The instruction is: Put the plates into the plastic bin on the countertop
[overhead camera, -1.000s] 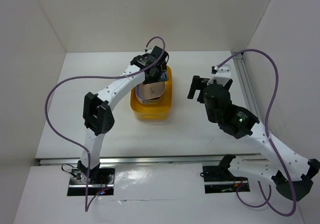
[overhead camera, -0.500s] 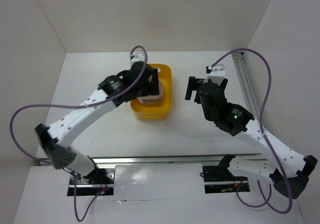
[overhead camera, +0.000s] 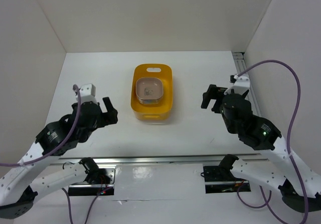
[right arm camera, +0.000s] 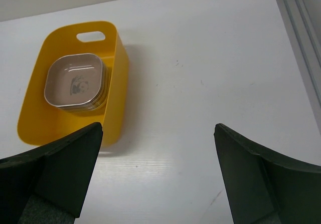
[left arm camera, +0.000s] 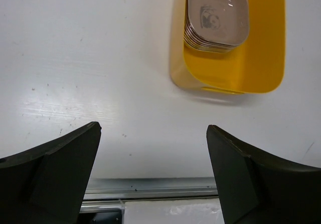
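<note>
Plates sit stacked inside the yellow plastic bin on the bench; I judge them light, stiff, slick (possibly chippable), best pinched at a rim. My left gripper and right gripper both gape wide, empty.

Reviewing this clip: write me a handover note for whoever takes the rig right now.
Left gripper: open, empty, left of the plastic bin, apart from it.
Right gripper: open, empty, right of the bin.
Plates: one stack inside the bin, a taupe one on top; the exact count cannot be read.
Done: no plate shows loose on the countertop.
Left: apparently nothing; confirm the count in the stack.
</note>
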`<act>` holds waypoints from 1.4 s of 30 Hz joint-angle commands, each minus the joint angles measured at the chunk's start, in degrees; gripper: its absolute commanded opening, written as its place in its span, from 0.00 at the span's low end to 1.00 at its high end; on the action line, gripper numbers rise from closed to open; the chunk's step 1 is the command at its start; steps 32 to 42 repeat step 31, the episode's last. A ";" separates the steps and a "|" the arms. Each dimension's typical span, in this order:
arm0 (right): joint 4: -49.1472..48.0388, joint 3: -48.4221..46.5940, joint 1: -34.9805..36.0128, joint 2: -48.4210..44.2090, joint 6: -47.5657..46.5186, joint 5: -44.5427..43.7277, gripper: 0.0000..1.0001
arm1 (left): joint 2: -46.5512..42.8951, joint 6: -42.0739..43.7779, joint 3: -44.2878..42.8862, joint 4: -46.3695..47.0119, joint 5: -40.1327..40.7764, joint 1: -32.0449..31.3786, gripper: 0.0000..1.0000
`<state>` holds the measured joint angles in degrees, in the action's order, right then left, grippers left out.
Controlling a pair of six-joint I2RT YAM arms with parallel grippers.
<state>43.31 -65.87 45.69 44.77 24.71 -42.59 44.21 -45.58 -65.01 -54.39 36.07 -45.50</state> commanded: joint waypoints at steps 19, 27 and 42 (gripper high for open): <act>3.80 6.09 -0.43 -7.86 3.68 -1.80 1.00 | -2.02 -6.19 6.57 -3.27 4.27 3.74 1.00; 3.19 6.71 -0.43 -7.33 4.21 -4.34 1.00 | -0.96 -2.16 7.70 0.41 0.58 9.28 1.00; 3.18 7.33 -0.43 -6.81 4.21 -4.87 1.00 | -2.01 0.32 8.32 2.88 -3.37 12.79 1.00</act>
